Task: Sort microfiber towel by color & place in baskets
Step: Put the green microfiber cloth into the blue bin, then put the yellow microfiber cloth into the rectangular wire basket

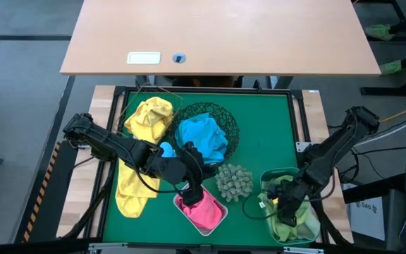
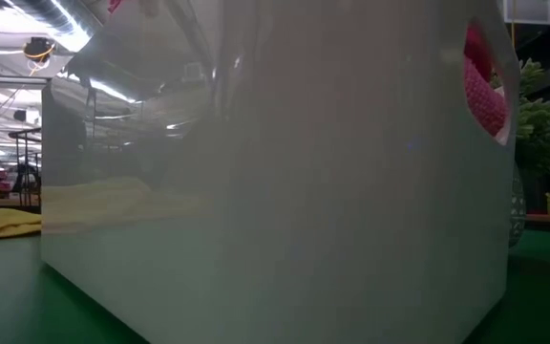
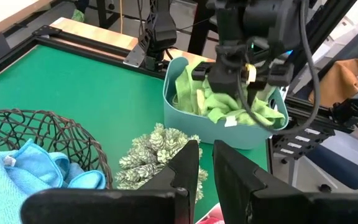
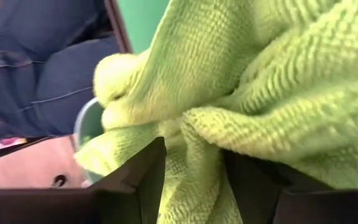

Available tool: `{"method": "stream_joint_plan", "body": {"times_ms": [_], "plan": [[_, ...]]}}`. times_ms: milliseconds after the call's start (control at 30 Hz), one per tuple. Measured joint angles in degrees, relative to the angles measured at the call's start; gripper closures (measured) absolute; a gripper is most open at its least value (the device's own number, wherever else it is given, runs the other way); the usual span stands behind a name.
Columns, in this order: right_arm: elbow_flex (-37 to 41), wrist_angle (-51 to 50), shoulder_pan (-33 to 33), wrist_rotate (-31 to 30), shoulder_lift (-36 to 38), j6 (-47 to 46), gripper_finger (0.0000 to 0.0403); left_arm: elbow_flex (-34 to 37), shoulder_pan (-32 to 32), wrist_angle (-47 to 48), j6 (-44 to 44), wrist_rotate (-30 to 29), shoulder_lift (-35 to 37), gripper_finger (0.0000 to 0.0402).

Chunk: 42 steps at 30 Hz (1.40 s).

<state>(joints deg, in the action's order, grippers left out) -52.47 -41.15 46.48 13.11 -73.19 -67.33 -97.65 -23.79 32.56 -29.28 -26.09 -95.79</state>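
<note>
Lime green towels (image 4: 278, 81) fill your right wrist view: your right gripper (image 1: 290, 204) sits in the translucent blue tub (image 1: 265, 185) at the mat's near right, fingers parted around folds. Your left gripper (image 1: 191, 192), fingers narrow and empty, hovers over the white tub (image 1: 220, 219) with pink towels (image 1: 203, 210).

Tan wooden desk (image 1: 220, 35) beyond green mat (image 1: 266, 134), white label (image 1: 144, 58) and small dark hole (image 1: 180, 58) on it. Grey floor (image 1: 20, 70) around. Low view: ceiling strip lights (image 2: 60, 29).
</note>
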Motion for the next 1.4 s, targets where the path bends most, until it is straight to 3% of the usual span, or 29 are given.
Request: {"method": "stream_joint_plan", "body": {"times_ms": [500,867,1233,1300,1400], "plan": [[0.0,-2.9,0.0,0.0,11.0,-0.3,0.0235,0.0,0.0,0.0,0.0,0.1,0.0,0.0356],[0.0,-2.8,0.0,0.0,17.1,-0.3,0.0235,0.0,0.0,0.5,-0.1,11.1,0.0,0.0356],[0.0,-2.7,0.0,-2.5,18.3,0.0,0.0235,0.0,-2.5,19.1,-17.2,37.3,0.0,0.0356],[-0.1,-2.7,0.0,-3.5,18.3,0.1,0.0235,0.0,-4.4,24.1,-19.0,37.5,0.0,0.0356],[-0.1,-2.7,0.0,-4.1,18.3,0.1,0.0235,0.0,-8.5,32.0,-22.8,29.3,0.0,0.0356]]}}
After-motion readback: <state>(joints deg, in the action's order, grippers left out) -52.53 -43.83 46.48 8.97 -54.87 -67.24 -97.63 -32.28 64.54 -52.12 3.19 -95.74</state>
